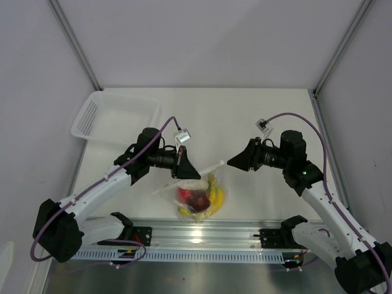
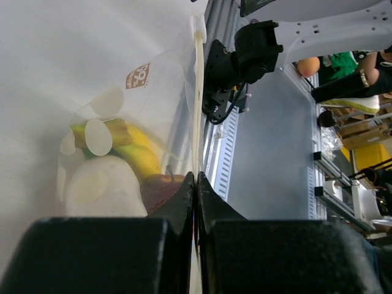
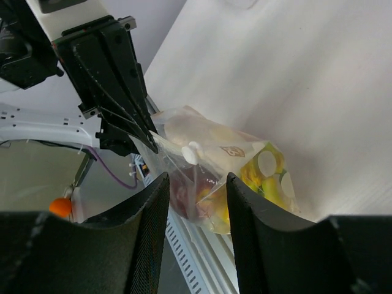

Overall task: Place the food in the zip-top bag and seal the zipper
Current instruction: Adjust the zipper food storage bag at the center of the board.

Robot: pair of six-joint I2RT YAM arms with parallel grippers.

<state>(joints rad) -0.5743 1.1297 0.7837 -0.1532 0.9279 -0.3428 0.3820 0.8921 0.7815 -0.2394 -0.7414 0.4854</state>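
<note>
The clear zip-top bag (image 1: 197,195) hangs above the table's near edge with the food inside: yellow banana bunch (image 1: 215,195), red and dark round fruits (image 1: 193,199). My left gripper (image 1: 190,172) is shut on the bag's top edge near the middle of the zipper (image 1: 211,167). The left wrist view shows the jaws (image 2: 195,184) closed on the zipper strip (image 2: 198,92), with the banana (image 2: 138,153), white radish (image 2: 98,187) and apple (image 2: 160,187) behind the plastic. My right gripper (image 1: 230,163) is open at the zipper's right end. Its view (image 3: 197,177) shows the bag (image 3: 229,153) and a white slider (image 3: 191,152) beyond the fingers.
A white mesh basket (image 1: 116,116) stands at the back left. The metal mounting rail (image 1: 202,236) runs along the near edge under the bag. Grey walls close in the table at the back and sides.
</note>
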